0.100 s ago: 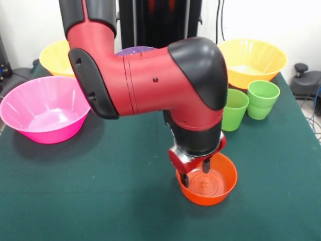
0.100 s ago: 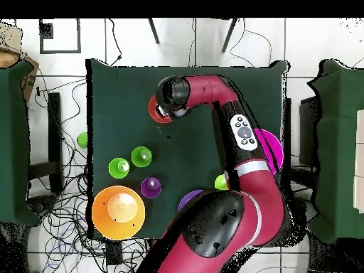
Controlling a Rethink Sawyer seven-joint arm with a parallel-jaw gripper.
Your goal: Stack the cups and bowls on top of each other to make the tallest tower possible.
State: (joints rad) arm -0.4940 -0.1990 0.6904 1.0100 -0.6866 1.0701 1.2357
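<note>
Red-and-black Sawyer arm (image 1: pixel 150 80) bent low over the green table cloth (image 1: pixel 100 201), gripper (image 1: pixel 195 173) pointing down into the small glossy orange plastic bowl (image 1: pixel 220 183). Two dark fingers (image 1: pixel 206 165) show w/ a gap between them, parted, nothing held; one finger sits inside the bowl, the other also inside, by the wall on the pink-bowl side, though whether the pads touch it can't be told from the front view. In the overhead view the wrist covers most of that orange bowl (image 2: pixel 153 114), only a red-orange crescent showing. Well apart from the fingers, beyond the arm's elbow: big glossy pink plastic bowl (image 1: pixel 47 115), upright, empty. Behind it a big orange-yellow plastic bowl (image 1: pixel 56 56), partly hidden by the arm. On the other side, well behind the fingers, a 2nd big orange-yellow bowl (image 1: pixel 253 60), w/ two smooth tapered green plastic cups (image 1: pixel 263 99) just in front of it, upright, close beside each other; the nearer green cup (image 1: pixel 234 108) is part-hidden by the arm. A medium purple bowl rim (image 1: pixel 135 50) peeks over the arm. Overhead also shows a small translucent purple cup (image 2: pixel 151 188) near the orange-yellow bowl, and a further small green item (image 2: pixel 82 139) at the table edge.
</note>
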